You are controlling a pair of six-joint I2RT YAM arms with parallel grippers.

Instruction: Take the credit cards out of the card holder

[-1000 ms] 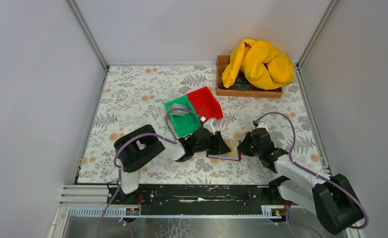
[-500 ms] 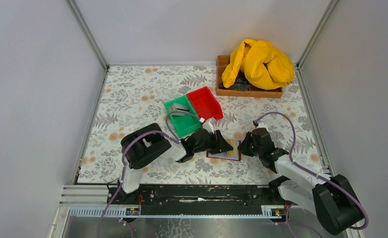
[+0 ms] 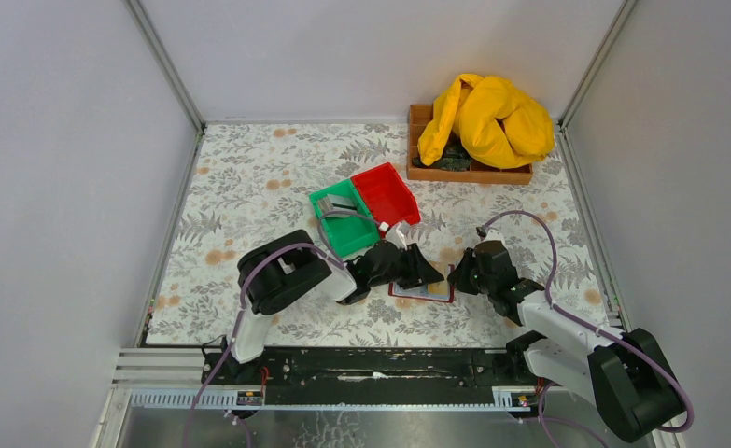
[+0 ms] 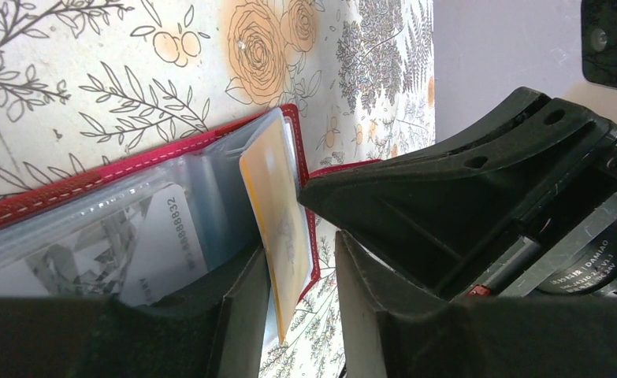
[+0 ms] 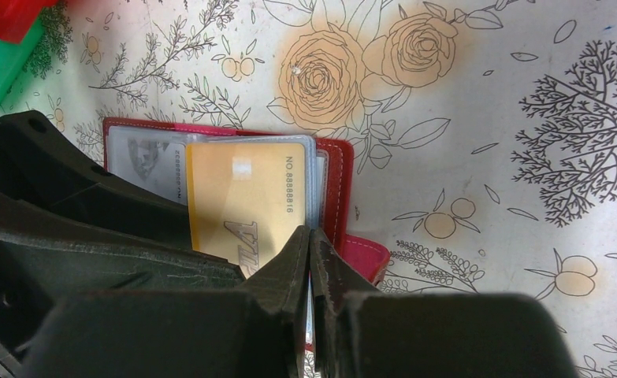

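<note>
The dark red card holder (image 3: pixel 423 292) lies open on the floral table between my two grippers. Its red border (image 5: pixel 338 183) and clear sleeves (image 4: pixel 92 213) show in both wrist views. A tan-gold credit card (image 5: pixel 242 201) sticks partly out of a sleeve. Its free edge (image 4: pixel 280 236) stands between the fingers of my left gripper (image 4: pixel 299 272), whose jaws are apart, with a gap on the right side. A white-grey card (image 4: pixel 159 236) sits in a sleeve beside it. My right gripper (image 5: pixel 310 236) is shut on the holder's sleeve edge, pinning it.
A green bin (image 3: pixel 341 222) and a red bin (image 3: pixel 386 193) stand just behind the left gripper. A wooden tray (image 3: pixel 469 174) with a yellow cloth (image 3: pixel 487 119) sits at the back right. Grey walls enclose the table on three sides.
The left arm's elbow has swung right and the left gripper has slid slightly further over the card holder, its jaws a touch narrower. The right arm has not moved.
</note>
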